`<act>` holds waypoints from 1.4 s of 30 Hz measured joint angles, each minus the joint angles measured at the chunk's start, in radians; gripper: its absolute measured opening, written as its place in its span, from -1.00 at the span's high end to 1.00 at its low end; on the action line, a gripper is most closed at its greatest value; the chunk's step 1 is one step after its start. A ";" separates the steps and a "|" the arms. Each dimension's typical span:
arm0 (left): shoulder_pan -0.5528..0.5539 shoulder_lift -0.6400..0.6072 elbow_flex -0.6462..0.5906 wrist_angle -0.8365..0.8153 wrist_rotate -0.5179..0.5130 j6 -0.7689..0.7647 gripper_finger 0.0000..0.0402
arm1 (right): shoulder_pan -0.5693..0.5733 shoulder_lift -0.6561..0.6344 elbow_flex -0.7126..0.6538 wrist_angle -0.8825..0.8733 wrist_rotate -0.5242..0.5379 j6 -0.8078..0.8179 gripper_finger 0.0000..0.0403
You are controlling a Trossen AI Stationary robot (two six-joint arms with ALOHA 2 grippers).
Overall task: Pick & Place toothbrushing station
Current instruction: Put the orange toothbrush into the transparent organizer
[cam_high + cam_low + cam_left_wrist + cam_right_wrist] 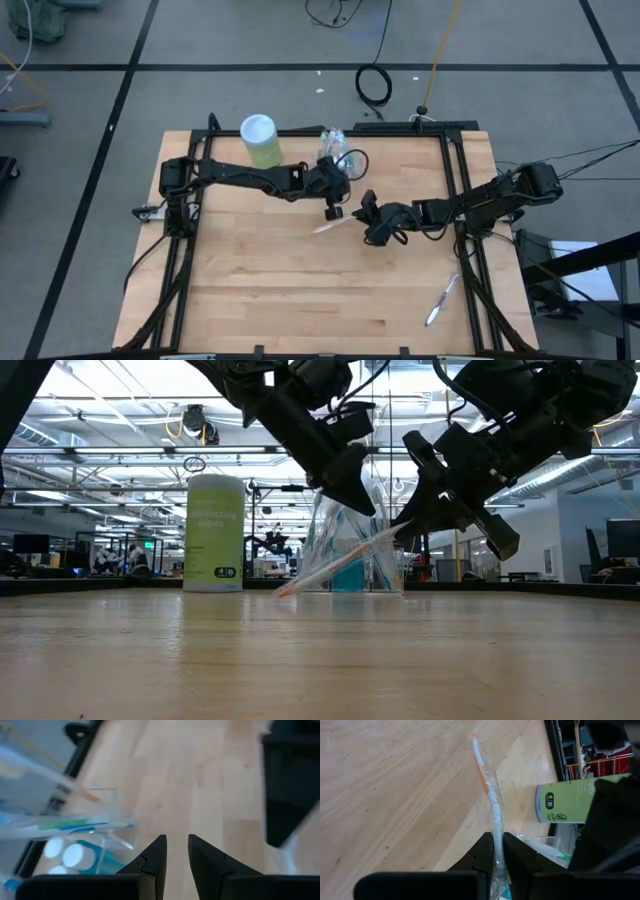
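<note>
My right gripper (pixel 360 219) is shut on a slim white toothbrush with an orange end, in a clear wrapper (pixel 487 780) (pixel 335 565), near the table's middle. The brush slants down from the fingers toward the table's left. My left gripper (pixel 332 208) hangs just left of it, empty, its fingers a narrow gap apart (pixel 176 855). A clear container (pixel 338 148) at the table's far edge holds several toothbrushes and blue tubes with white caps (pixel 75 856). Another wrapped toothbrush (pixel 442 300) lies flat at the near right. My right gripper pinches the wrapped toothbrush near one end (pixel 496 851) between its two fingers. The brush runs on forward past the fingertips. The fingers come slanting down from the table's right. The orange end (pixel 283 591) is low by the table; I cannot tell whether it touches.
A white canister with a green label (pixel 259 140) stands at the far edge, left of the clear container. Black frame rails (pixel 462 190) run along the table's sides. Bare wood lies toward the near edge (pixel 300 300).
</note>
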 joint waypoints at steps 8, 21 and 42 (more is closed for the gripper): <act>-0.039 -0.007 -0.001 -0.054 0.057 -0.089 0.57 | 0.000 0.000 0.000 0.000 0.000 0.000 0.88; -0.091 -0.007 -0.001 -0.096 0.227 -0.188 0.57 | 0.000 0.000 0.000 0.032 0.002 -0.079 0.88; -0.083 -0.009 -0.001 -0.093 0.150 -0.224 0.57 | 0.002 0.000 -0.001 0.151 0.002 -0.102 0.88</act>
